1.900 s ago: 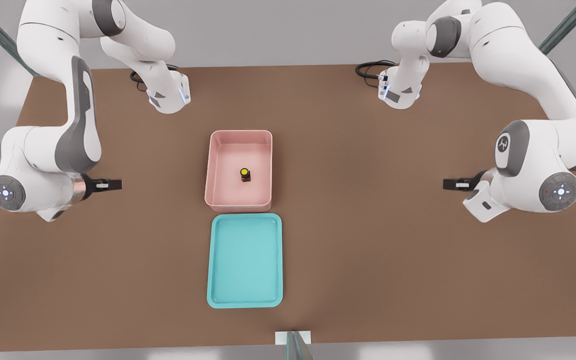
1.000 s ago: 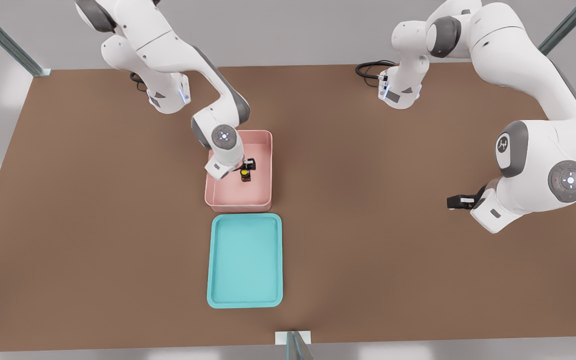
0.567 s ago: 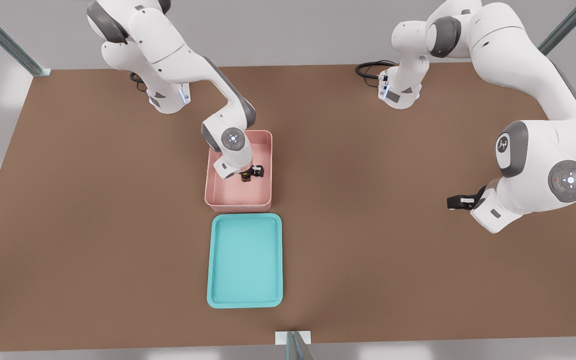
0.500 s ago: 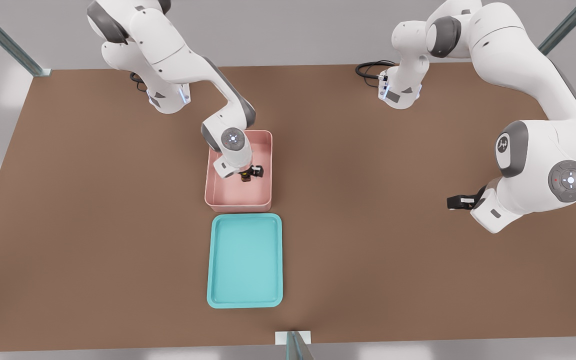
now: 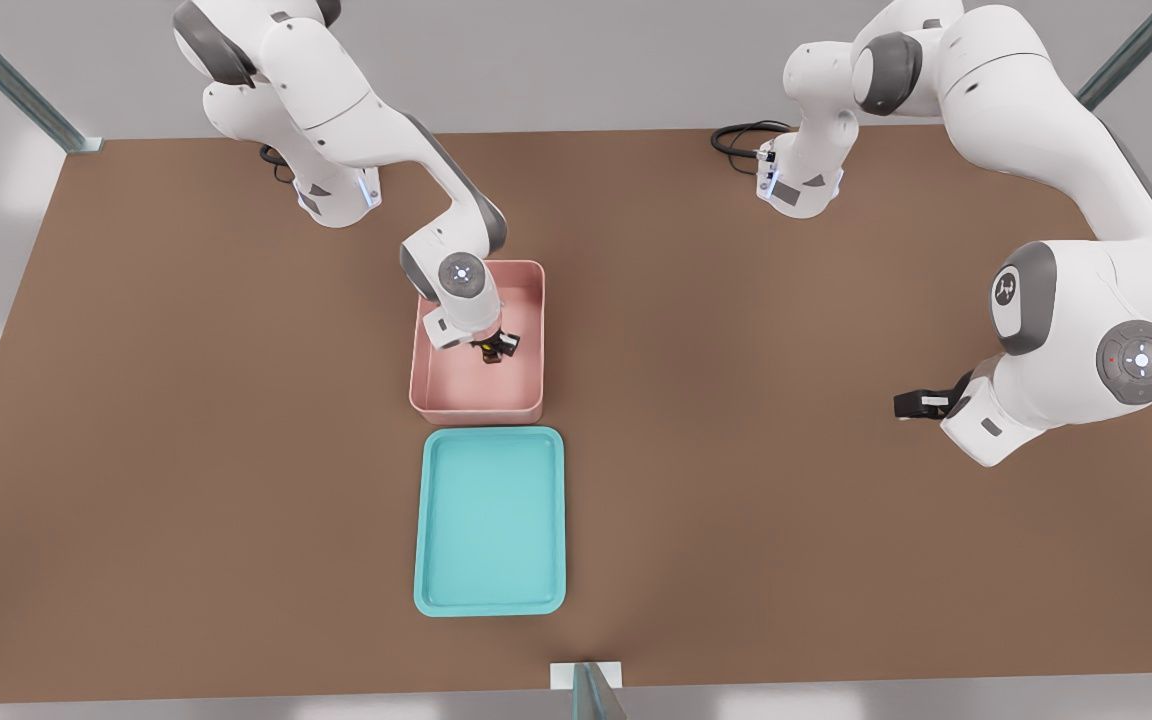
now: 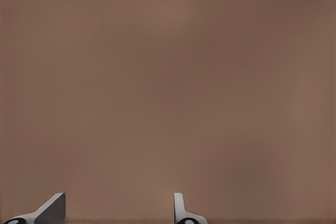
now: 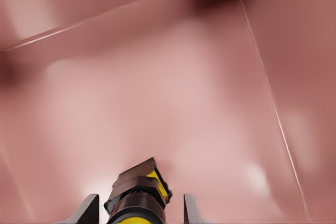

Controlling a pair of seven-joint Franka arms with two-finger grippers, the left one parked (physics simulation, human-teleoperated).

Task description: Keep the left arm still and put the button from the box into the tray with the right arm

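Note:
The pale pink box point(image 5: 477, 408) sits mid-table, with the turquoise tray point(image 5: 491, 520) just in front of it. Reaching down into the box from the front view's left is the right arm point(image 5: 376, 120). Its small black gripper point(image 5: 497, 347) is open around the button point(image 5: 489, 355), a tiny dark block with a yellow cap. In the right wrist view, the button point(image 7: 137, 192) sits between the two fingertips point(image 7: 89, 209) of the gripper point(image 7: 139, 209), over the pink box floor point(image 7: 173, 98). The button is near the box's middle.
The brown table point(image 5: 186, 480) spreads around both containers. The parked arm point(image 5: 1076, 330) hangs over the table at the front view's right, far from the box. A cable point(image 5: 741, 135) lies by its base.
The right arm swung from the table's left side into the box and lowered its gripper onto the button. In the last half second the wrist shifted slightly; the button stays near the same spot.

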